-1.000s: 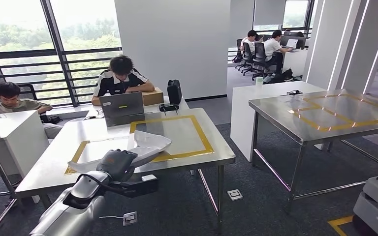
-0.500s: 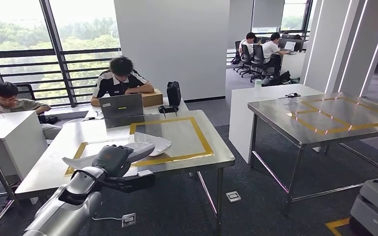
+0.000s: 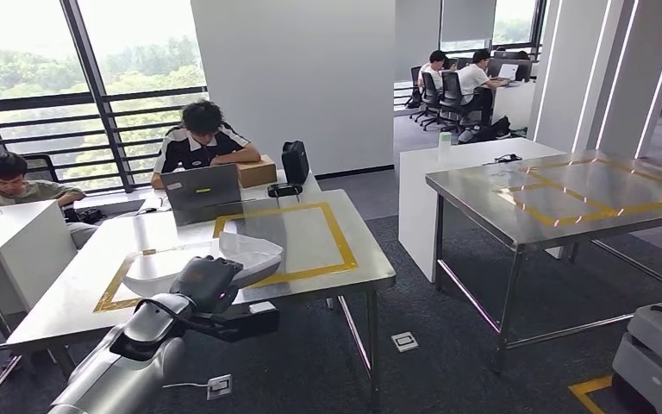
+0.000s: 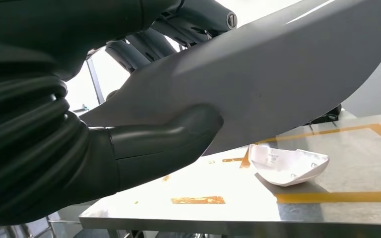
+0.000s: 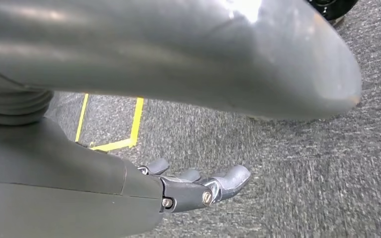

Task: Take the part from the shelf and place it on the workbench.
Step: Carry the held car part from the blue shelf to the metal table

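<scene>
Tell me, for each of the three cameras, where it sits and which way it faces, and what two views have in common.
Head view: high on the body, facing forward and down at the workbench; left arm and left hand holding the white part.
Left wrist view: behind the left hand, facing the part and bench.
Right wrist view: facing the carpet; right hand empty.
Head and left wrist views share the part.

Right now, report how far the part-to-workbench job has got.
Done: the part is off the shelf and gripped in the left hand; the left wrist view shows the thumb pressed against its grey face. In hand: it hangs at the near edge of the workbench, where another white part already lies. Left: set it down and let go. The right hand hangs over carpet, holding nothing.
</scene>
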